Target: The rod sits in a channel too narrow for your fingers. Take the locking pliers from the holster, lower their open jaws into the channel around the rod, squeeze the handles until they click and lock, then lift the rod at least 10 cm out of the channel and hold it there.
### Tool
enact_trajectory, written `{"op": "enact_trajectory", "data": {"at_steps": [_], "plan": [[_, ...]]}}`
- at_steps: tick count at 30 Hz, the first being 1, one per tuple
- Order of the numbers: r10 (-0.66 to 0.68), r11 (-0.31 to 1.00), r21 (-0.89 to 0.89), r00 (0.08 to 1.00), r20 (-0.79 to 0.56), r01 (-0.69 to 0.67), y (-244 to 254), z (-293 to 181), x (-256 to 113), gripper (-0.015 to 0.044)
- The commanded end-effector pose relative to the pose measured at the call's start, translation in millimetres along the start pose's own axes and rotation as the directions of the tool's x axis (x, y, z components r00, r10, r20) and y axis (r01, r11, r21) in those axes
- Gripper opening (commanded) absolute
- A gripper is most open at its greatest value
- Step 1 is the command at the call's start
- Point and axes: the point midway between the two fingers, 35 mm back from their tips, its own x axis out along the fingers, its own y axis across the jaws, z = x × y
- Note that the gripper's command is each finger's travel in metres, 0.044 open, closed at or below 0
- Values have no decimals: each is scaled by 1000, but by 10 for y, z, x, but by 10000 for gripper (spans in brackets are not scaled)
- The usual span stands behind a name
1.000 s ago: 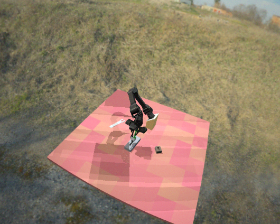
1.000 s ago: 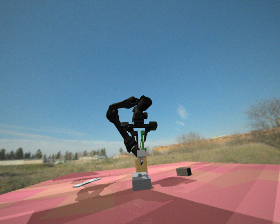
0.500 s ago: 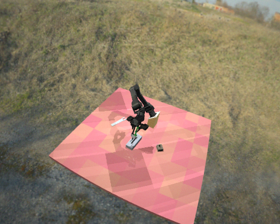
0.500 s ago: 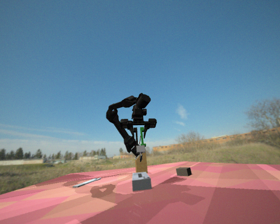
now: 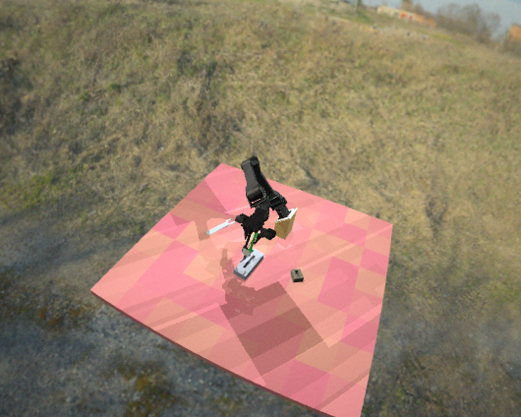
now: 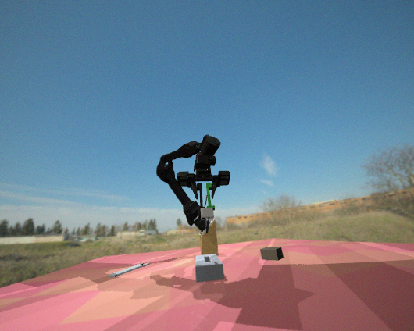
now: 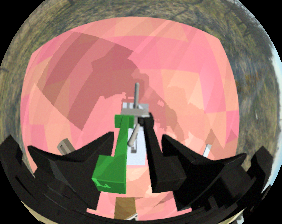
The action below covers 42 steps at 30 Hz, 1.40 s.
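Pinching the locking pliers' handles (image 5: 253, 241) (image 6: 209, 195) (image 7: 119, 150), the gripper (image 5: 250, 241) (image 6: 205, 196) (image 7: 138, 135) has seemingly raised the rod (image 7: 137, 94) above the channel block (image 5: 242, 270) (image 6: 209, 273) (image 7: 137, 159) beneath it, leaving the sustained hold

A silver wrench (image 5: 221, 226) lies on the pink table (image 5: 170, 305).

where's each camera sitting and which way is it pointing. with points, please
Top: above the table, angled down across it; shows the arm and gripper (image 5: 250, 242) (image 6: 206, 195) (image 7: 138, 136).
Exterior: low beside the table, looking nearly level at the grey channel block (image 5: 249, 271) (image 6: 209, 272) (image 7: 136, 159); arm and gripper show.
Wrist: by the gripper, looking past its fingers; gripper parts show.
Top and exterior share the whitish wrench (image 5: 219, 227) (image 6: 128, 269).
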Motion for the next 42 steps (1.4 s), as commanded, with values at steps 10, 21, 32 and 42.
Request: {"op": "enact_trajectory", "data": {"at_steps": [10,21,32,42], "plan": [[0,1000,12,997,73,-1,-37,87,-151,106],[0,1000,12,997,73,-1,-37,87,-151,106],[0,1000,12,997,73,-1,-37,87,-151,106],[0,1000,12,997,73,-1,-37,87,-151,106]]}}
